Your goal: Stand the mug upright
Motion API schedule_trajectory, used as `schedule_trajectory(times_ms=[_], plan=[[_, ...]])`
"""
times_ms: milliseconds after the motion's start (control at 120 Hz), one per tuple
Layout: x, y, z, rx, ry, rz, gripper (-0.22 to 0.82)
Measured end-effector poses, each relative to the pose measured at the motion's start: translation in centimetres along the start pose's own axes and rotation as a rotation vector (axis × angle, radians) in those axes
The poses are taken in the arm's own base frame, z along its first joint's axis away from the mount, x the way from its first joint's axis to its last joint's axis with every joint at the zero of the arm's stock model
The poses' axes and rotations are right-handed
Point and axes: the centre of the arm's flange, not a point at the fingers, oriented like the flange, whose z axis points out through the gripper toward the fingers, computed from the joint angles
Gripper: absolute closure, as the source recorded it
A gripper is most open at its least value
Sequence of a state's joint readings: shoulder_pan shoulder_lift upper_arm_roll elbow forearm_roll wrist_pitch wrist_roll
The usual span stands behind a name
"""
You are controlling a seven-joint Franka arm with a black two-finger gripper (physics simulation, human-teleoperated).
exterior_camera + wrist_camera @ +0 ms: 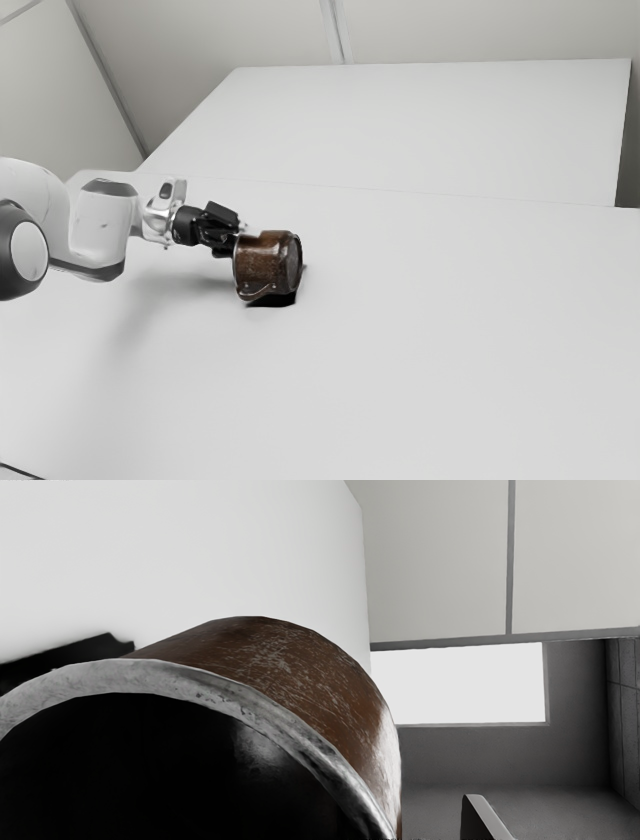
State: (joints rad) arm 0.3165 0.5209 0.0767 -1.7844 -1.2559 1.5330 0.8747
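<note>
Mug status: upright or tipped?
Tipped. The mug is sideways, its mouth toward the arm and its base toward the exterior view's right.

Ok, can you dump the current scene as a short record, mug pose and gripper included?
object: brown mug
pose: on its side, not upright
mouth: rim toward the gripper
handle: low on the mug
gripper: open, at the mouth end
visible finger: outside the mug, gap between
surface: white table
table contact: yes
</note>
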Motion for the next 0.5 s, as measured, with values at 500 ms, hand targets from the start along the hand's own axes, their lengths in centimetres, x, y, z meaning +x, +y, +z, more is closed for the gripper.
schedule_trajectory(times_ms=[500], plan=[[0.1,11.7,1.2,0.049,-0.090,0.263,0.77]])
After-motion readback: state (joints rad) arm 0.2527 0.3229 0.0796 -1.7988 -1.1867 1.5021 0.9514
